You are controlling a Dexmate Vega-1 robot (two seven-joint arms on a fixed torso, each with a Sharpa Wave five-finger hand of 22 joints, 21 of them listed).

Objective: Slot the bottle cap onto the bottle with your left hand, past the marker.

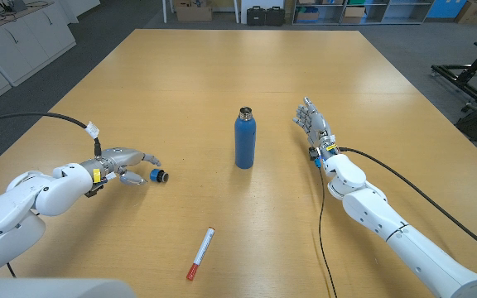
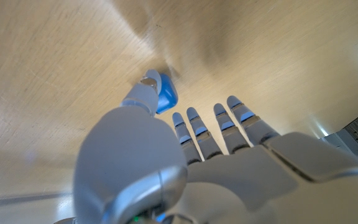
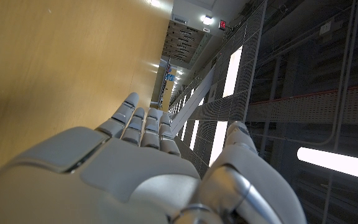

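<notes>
A blue metal bottle (image 1: 244,141) stands upright at the table's middle, its mouth uncovered. The small blue bottle cap (image 1: 158,175) lies on the table to the bottle's left. My left hand (image 1: 125,162) is low over the table just beside the cap, with its fingers stretched out and nothing in its grasp. In the left wrist view the thumb tip (image 2: 143,92) is right against the cap (image 2: 166,94); whether they touch I cannot tell. A white marker with a red end (image 1: 200,253) lies near the front edge. My right hand (image 1: 314,124) stands on its edge to the right of the bottle, fingers apart.
The wooden table (image 1: 363,91) is bare around the bottle. A black cable (image 1: 48,117) runs along my left arm and another (image 1: 412,189) trails by my right arm. Cabinets and boxes stand beyond the far edge.
</notes>
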